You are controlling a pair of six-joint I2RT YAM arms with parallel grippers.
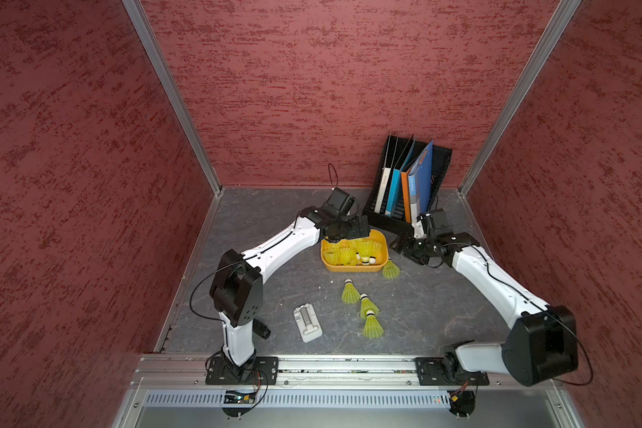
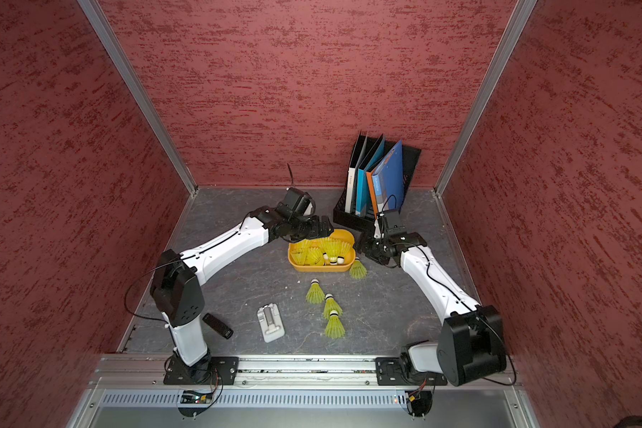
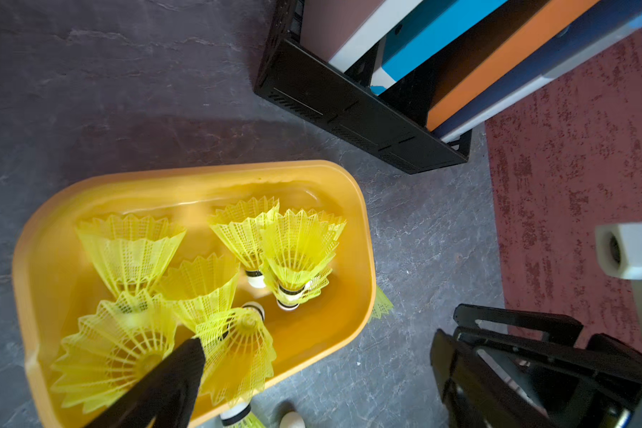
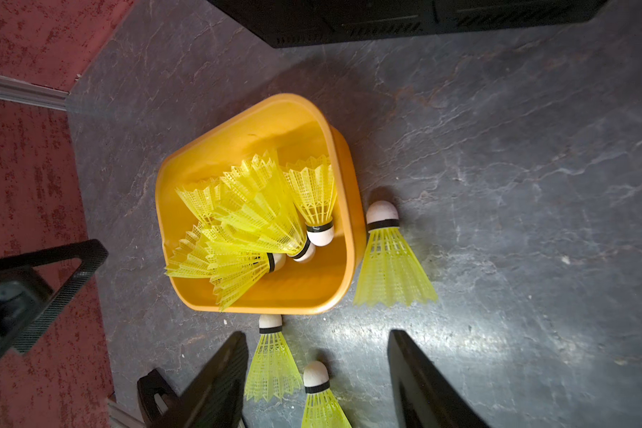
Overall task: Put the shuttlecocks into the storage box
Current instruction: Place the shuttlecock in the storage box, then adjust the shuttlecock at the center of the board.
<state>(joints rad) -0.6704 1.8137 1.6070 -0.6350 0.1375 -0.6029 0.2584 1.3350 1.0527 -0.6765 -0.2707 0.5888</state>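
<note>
The orange-yellow storage box (image 1: 353, 267) (image 2: 321, 268) sits at the back of the table with several neon yellow shuttlecocks (image 1: 364, 250) (image 3: 297, 252) (image 4: 260, 222) inside. My left gripper (image 1: 343, 237) (image 3: 312, 389) hangs open over the box's far left corner and holds nothing. A blurred shuttlecock (image 3: 238, 355) lies loose in the box just below its finger (image 3: 171, 385). One shuttlecock (image 1: 390, 269) (image 4: 390, 266) leans against the box's right front corner. Three others (image 1: 350, 292) (image 1: 367, 306) (image 1: 372, 326) lie in a row in front. My right gripper (image 1: 401, 246) (image 4: 319, 385) is open and empty beside the box's right end.
A black file rack with folders (image 1: 408, 185) (image 3: 367, 111) stands right behind the box and the right gripper. A pale grey stapler-like device (image 1: 307, 322) lies near the front, and a small black object (image 2: 217, 326) sits by the left arm's base. Red walls enclose three sides.
</note>
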